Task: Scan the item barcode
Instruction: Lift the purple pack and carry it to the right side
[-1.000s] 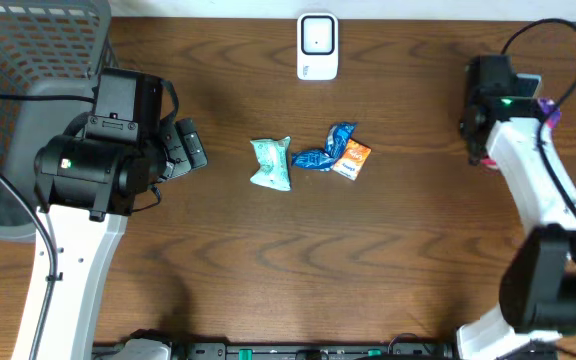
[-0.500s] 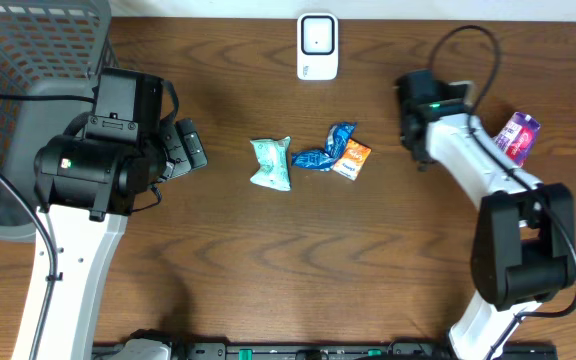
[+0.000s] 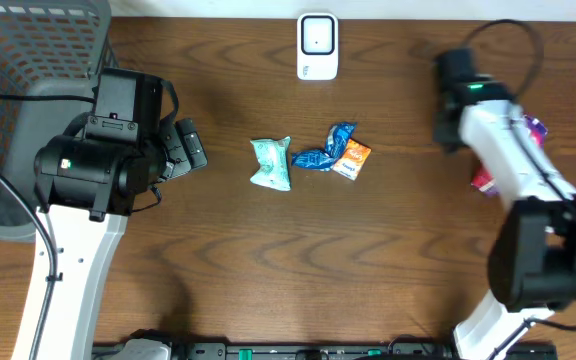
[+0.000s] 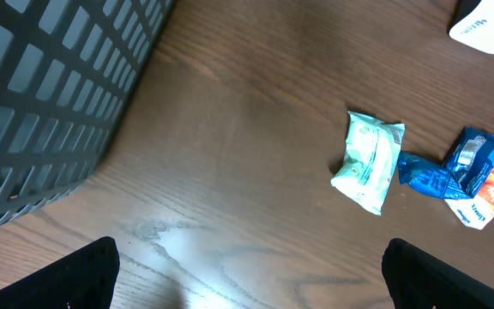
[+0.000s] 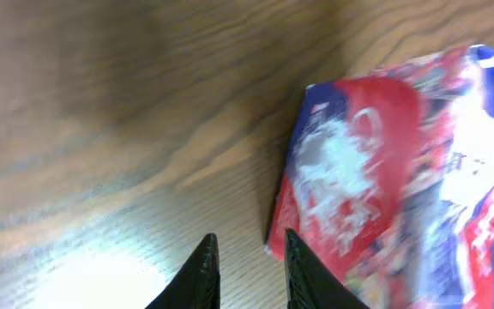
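Jaws of the right gripper (image 5: 245,275) stand narrowly parted over bare wood, empty, with a red-and-purple snack packet (image 5: 376,163) lying flat on the table (image 5: 101,103) just beside one fingertip. Seen from overhead, the right arm (image 3: 508,160) stretches up the table's right side across that packet, its wrist to the right of the white scanner (image 3: 317,45). The left gripper (image 4: 247,279) hangs wide open beside the grey basket (image 4: 50,94), facing a teal packet (image 4: 368,160), blue wrapper (image 4: 453,167) and orange packet (image 4: 485,199).
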Controlling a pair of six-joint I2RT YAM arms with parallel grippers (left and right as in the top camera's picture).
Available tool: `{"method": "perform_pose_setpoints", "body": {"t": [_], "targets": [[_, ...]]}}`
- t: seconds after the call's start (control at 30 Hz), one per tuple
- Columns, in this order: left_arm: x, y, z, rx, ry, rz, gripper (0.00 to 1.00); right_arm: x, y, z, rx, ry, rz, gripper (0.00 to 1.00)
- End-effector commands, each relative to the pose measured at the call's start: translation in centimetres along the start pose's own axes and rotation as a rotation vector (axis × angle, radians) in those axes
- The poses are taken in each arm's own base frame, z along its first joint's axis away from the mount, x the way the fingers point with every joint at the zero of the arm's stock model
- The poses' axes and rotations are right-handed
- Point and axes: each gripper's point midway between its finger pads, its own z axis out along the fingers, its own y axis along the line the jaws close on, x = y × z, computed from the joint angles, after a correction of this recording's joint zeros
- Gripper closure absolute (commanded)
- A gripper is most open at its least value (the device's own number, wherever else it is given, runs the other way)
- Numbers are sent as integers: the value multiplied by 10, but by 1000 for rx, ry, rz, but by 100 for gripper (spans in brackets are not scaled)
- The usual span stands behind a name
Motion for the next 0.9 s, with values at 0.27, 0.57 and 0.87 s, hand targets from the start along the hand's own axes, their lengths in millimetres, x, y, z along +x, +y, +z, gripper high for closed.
{"method": "perform_pose_setpoints", "body": {"t": [0.27,0.57,0.87], "targets": [[-3,4,-4,-11,-18,2,2,-13,-140,-10,-147,29,393,84],[-3,4,-4,-11,-18,2,2,29,-170,40,-166,180,559,96],[-3,4,-4,-11,-18,2,2,16,-93,56,-481,187,474,93]]}}
